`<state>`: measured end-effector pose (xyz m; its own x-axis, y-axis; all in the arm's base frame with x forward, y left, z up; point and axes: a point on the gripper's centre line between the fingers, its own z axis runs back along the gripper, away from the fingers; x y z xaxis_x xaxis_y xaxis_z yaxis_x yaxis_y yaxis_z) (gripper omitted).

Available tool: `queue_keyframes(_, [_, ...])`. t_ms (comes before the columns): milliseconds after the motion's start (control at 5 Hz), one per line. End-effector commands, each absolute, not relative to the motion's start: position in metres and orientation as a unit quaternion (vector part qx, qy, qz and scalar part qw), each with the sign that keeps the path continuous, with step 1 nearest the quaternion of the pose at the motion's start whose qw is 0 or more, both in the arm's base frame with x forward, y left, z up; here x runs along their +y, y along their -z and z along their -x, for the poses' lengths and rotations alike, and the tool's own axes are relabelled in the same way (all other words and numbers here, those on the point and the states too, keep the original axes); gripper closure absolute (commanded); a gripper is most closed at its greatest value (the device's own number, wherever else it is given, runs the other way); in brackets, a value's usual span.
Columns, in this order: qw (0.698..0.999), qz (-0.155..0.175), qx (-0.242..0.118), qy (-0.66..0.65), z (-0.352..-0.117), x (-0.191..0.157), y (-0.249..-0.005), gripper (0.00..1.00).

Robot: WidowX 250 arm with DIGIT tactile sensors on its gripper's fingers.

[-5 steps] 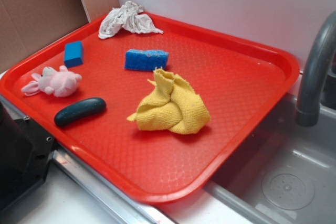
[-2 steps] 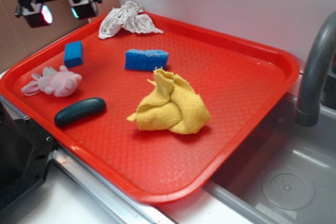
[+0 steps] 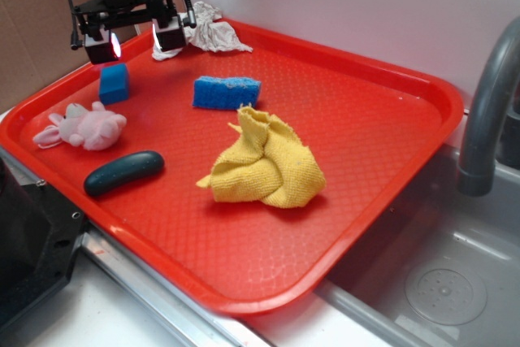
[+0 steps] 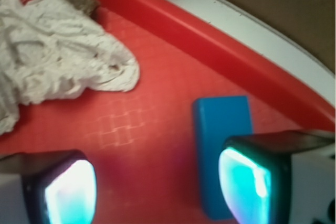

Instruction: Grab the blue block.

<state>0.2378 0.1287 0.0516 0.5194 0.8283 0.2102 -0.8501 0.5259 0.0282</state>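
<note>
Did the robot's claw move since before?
Yes. The gripper came down and rightward from the top-left corner, now hanging above the blue block.

Blue block [image 3: 114,83] smooth; tray [image 3: 382,119] glossy textured plastic

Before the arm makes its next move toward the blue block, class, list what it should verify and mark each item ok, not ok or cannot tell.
1. Claw open and empty: ok.
2. Right target picked, the smooth blue block, not the rough blue sponge: ok; the wrist view shows the block.
3. Block centred between the fingers: not ok; in the wrist view it sits under one finger, not in the gap.
4. Room around the block: ok; the white rag and pink plush bunny lie apart from it.
5. Height above the red tray: cannot tell.
</note>
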Motion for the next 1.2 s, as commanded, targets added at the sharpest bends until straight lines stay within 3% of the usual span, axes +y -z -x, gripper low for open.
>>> queue_keyframes(0, [0.888,-0.065,-0.068,-0.45,-0.206,0.145,-0.063,0.0])
queue_keyframes(600, [0.904,-0.035,-0.058,-0.422,-0.219,0.141,-0.019,0.0])
queue_keyframes(800, [0.908,-0.03,-0.057,-0.413,-0.219,0.139,-0.016,0.8])
queue_keyframes(1000, [0.919,-0.012,-0.058,-0.39,-0.22,0.138,-0.034,1.0])
